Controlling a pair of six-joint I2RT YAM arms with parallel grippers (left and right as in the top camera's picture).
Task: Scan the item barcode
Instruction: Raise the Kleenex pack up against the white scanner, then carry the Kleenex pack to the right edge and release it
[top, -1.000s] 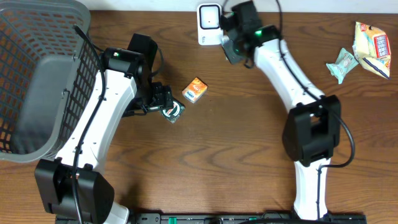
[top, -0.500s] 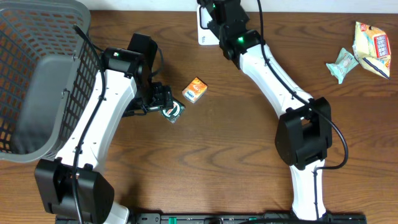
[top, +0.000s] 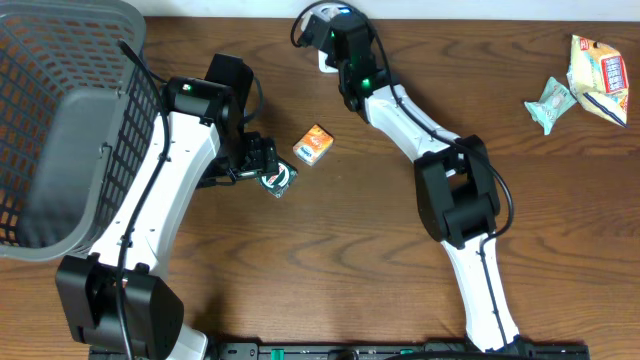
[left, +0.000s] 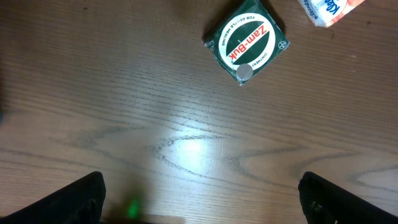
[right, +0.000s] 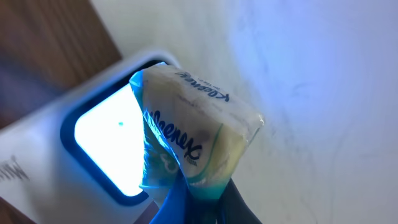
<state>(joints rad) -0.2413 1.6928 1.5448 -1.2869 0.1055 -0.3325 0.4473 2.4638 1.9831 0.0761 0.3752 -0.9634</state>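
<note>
While pinching the tissue pack (right: 193, 124) between the closed fingers of the right gripper (right: 205, 196), holds it up just ahead, right in front of the lit window of the scanner (right: 99, 137); touching or a hair apart, cannot tell. Little room there: scanner housing straight ahead, a pale surface close behind it.

Over at the left gripper (left: 205, 205), spread wide and gripping nothing: open bare table (left: 155, 143) beneath and between the fingers. Zam-Buk tin (left: 247, 40) ahead and slightly right, apart from both fingers. Orange box (left: 329, 9) just past it. Basket (top: 100, 100) off to the left.

Versus a second ago: reaches further left and forward with the right arm, covering most of the scanner from above. No shift in left arm, tin or box.
</note>
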